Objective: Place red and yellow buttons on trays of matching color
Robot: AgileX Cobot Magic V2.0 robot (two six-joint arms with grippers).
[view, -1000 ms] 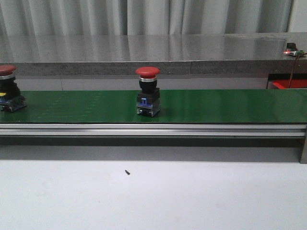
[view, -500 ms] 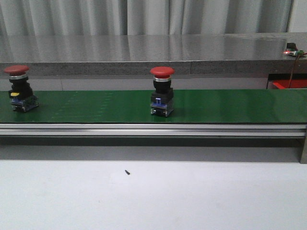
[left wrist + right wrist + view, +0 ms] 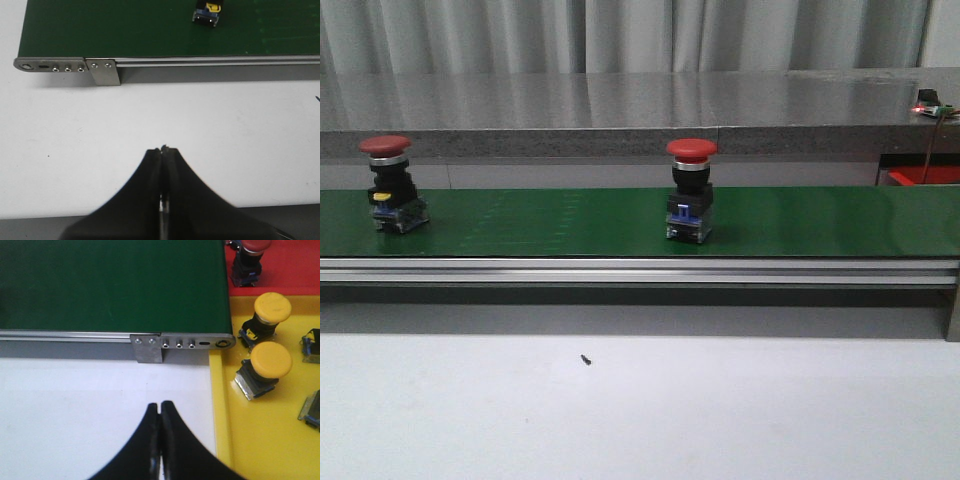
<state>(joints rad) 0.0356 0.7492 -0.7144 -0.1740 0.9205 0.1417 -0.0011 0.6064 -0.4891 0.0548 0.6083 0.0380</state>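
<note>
Two red buttons stand upright on the green belt (image 3: pixel 800 220) in the front view: one red button (image 3: pixel 691 190) just right of centre, at about 1 o'clock from the middle of the picture, and a second red button (image 3: pixel 390 183) well apart from it at about 10 o'clock, near the left edge. A small dark screw (image 3: pixel 586 359) lies on the white table (image 3: pixel 720 410) at about 6 o'clock from centre. The left gripper (image 3: pixel 163 150) hangs over bare table with its fingers pressed together and nothing between them. The right gripper (image 3: pixel 160 407) is likewise closed on nothing, near the belt's end. Beside that end lies the yellow tray (image 3: pixel 265 440), holding two yellow buttons (image 3: pixel 270 362), and beyond it the red tray (image 3: pixel 295 270) with a red-capped button (image 3: pixel 250 255).
</note>
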